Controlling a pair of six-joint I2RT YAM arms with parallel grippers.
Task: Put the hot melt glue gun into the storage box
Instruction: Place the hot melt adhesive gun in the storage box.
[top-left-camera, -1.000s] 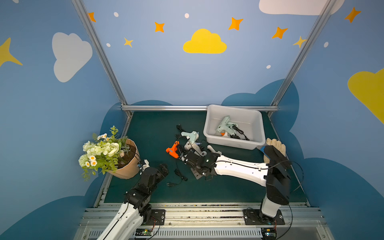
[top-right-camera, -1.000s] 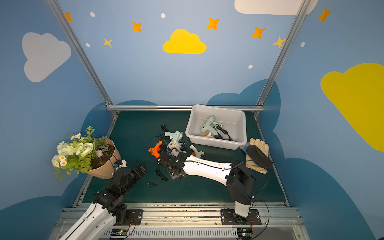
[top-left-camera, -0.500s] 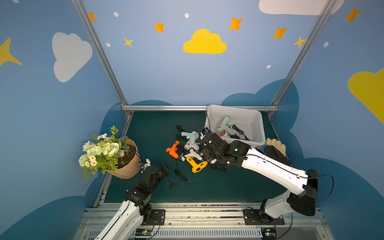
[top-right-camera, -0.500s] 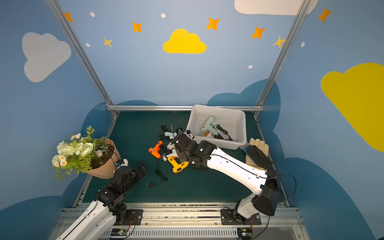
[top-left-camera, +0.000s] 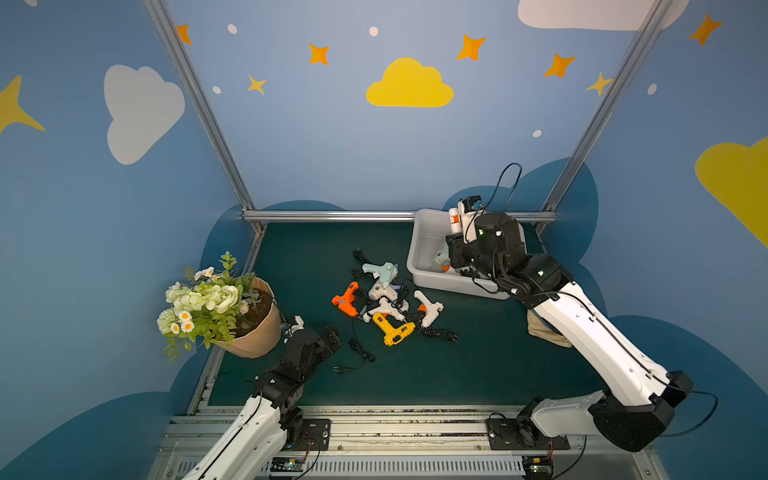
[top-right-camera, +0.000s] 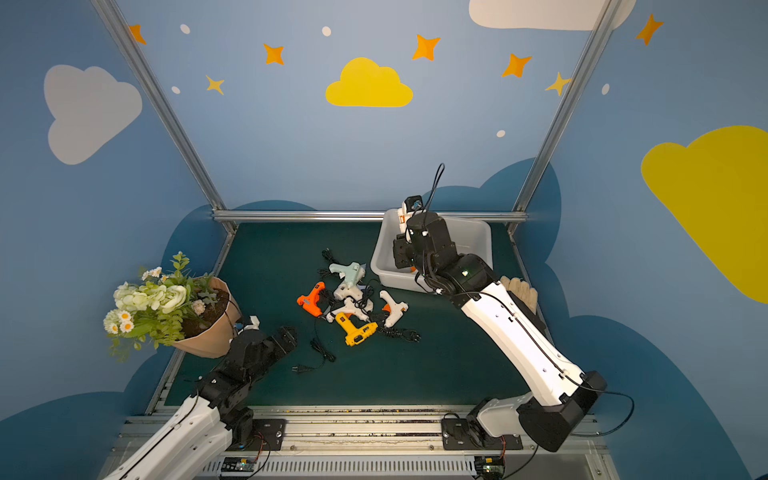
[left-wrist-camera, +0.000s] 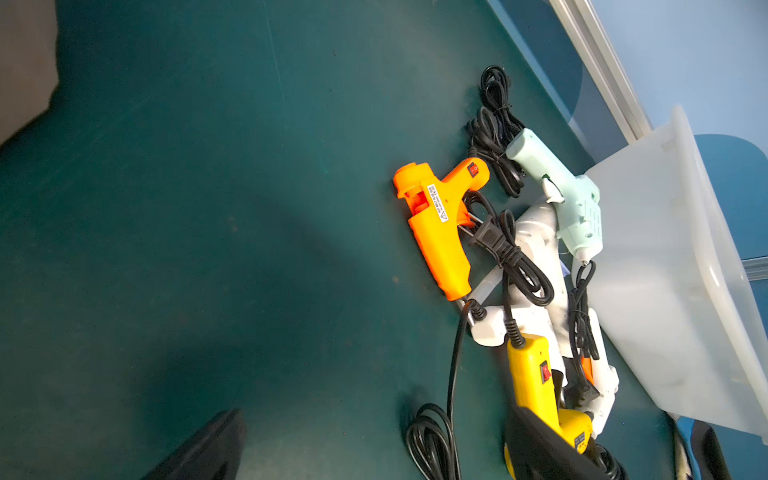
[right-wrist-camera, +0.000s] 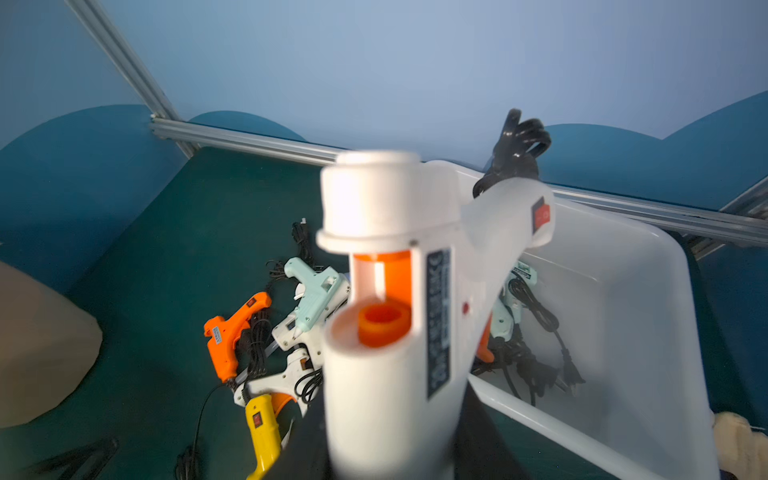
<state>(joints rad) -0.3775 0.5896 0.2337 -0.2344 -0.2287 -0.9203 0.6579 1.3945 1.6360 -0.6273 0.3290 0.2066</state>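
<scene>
The right gripper (top-left-camera: 457, 251) is pinching the white glue gun (top-left-camera: 454, 218) upright over the storage box (top-left-camera: 419, 257) at one o'clock; the left gripper (top-left-camera: 330, 334) is idling, spread.

Light: bright, even, diffuse; shadows faint and soft-edged. Top views, both: sharp throughout, frame posts (top-left-camera: 199, 104) leaning outward toward the picture edges. Left wrist view: broad soft shadow on the table (left-wrist-camera: 187, 270), well apart from the storage box (left-wrist-camera: 665, 270); box wall washed out, near white. Right wrist view: white glue gun (right-wrist-camera: 374, 395) in front of the storage box, blurred, out of focus
</scene>
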